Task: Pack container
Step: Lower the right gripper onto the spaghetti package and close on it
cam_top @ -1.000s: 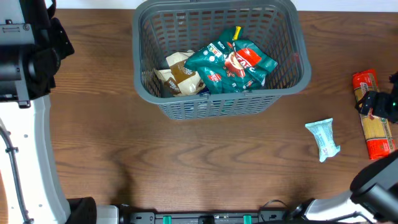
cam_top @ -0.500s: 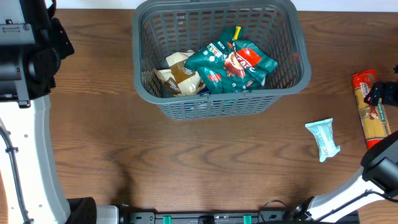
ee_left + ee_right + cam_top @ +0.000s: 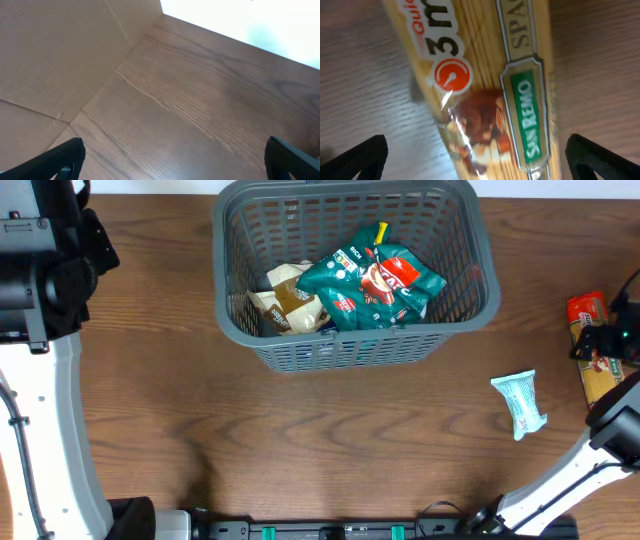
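Dark grey plastic makes the container [image 3: 340, 352], a big slotted basket that stands on the wooden table [image 3: 300, 440], well apart from both pairs of jaws. Inside it lie a teal snack packet [image 3: 375, 285] and, touching it on one side, a beige and brown packet [image 3: 285, 302]. The right gripper [image 3: 480, 157] has its jaws spread wide, and the two dark tips show in the lower corners of the right wrist view. Between them, under the opening, lies a long spaghetti packet [image 3: 485, 85] with a red circle, a green label and a picture of food; it runs through the gap at a slant. Whether the tips touch it I cannot tell. A small light blue packet [image 3: 520, 404] lies flat on the table between the right jaws and the container, nearer to the jaws. The left gripper [image 3: 175, 160] also has its jaws spread wide; between and below them is the wood grain of the table, and beyond the tips stands a pale board [image 3: 50, 60]
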Controlling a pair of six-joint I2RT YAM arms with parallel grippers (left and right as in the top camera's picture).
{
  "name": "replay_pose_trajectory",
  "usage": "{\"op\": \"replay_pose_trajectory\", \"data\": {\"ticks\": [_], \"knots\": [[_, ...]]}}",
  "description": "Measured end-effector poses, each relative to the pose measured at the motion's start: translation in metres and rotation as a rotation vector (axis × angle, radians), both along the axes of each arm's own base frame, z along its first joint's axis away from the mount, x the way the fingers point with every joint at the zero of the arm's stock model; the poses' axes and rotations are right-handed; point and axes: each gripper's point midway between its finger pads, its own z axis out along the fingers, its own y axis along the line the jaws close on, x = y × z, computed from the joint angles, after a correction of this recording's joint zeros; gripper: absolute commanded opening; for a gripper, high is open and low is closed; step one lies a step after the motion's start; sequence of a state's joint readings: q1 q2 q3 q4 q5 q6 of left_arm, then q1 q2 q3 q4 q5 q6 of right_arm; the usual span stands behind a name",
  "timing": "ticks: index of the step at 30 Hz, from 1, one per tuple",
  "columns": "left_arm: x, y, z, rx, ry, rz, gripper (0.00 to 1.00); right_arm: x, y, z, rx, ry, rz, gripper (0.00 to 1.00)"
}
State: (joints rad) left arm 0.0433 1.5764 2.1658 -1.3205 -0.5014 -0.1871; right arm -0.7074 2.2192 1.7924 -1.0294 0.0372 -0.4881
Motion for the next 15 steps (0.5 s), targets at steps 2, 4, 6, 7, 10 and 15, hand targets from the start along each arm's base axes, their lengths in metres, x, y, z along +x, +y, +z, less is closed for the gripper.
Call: {"op": "replay_pose_trajectory", "data": {"ticks": [2, 4, 6, 7, 10, 15], "knots": [[0.0, 0.0, 0.0, 0.0, 0.0, 0.0, 0.99, 0.001, -0.001, -0.003, 0.0, 0.002, 0.003, 0.99], [0.0, 0.0, 0.0, 0.0, 0.0, 0.0, 0.99, 0.002, -0.004, -0.003, -0.007, -0.006, 0.002, 0.99], [0.0, 0.0, 0.0, 0.0, 0.0, 0.0, 0.99, 0.003, -0.007, -0.003, -0.016, -0.015, 0.002, 0.99], [0.0, 0.0, 0.0, 0.0, 0.0, 0.0, 0.99, 0.002, -0.009, -0.003, -0.018, -0.017, 0.001, 0.99], [0.0, 0.0, 0.0, 0.0, 0.0, 0.0, 0.99, -0.002, -0.017, -0.002, -0.024, -0.024, -0.012, 0.99], [0.0, 0.0, 0.0, 0.0, 0.0, 0.0, 0.99, -0.011, -0.029, -0.002, -0.016, -0.045, -0.044, 0.99]]}}
